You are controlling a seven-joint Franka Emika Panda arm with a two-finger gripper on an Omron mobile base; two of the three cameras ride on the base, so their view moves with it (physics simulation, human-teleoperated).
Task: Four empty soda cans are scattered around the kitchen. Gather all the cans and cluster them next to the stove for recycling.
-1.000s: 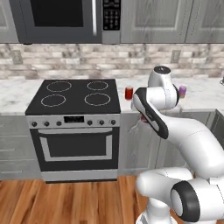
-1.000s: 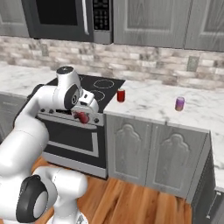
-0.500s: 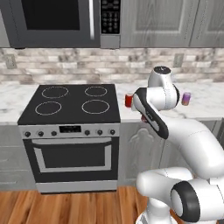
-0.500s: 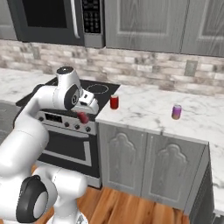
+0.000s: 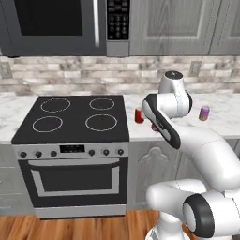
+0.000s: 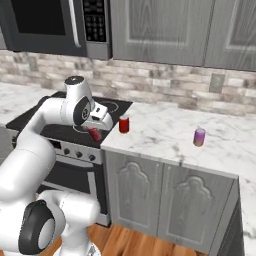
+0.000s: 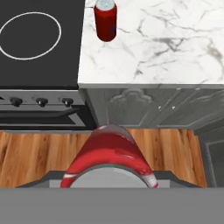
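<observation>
A small purple can (image 5: 204,113) stands upright on the white marble counter (image 6: 165,135) well toward its right end, a black-and-steel microwave (image 5: 61,26) hangs above, and grey cabinet doors (image 6: 150,195) sit below the counter's front edge.

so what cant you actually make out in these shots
- Tool fingertips: hand view, hidden behind the held soda can.
- Held can's far end: left base view, behind the arm.
- Purple can's label: right base view, too small.
- Stove knob markings: left base view, too small.
</observation>
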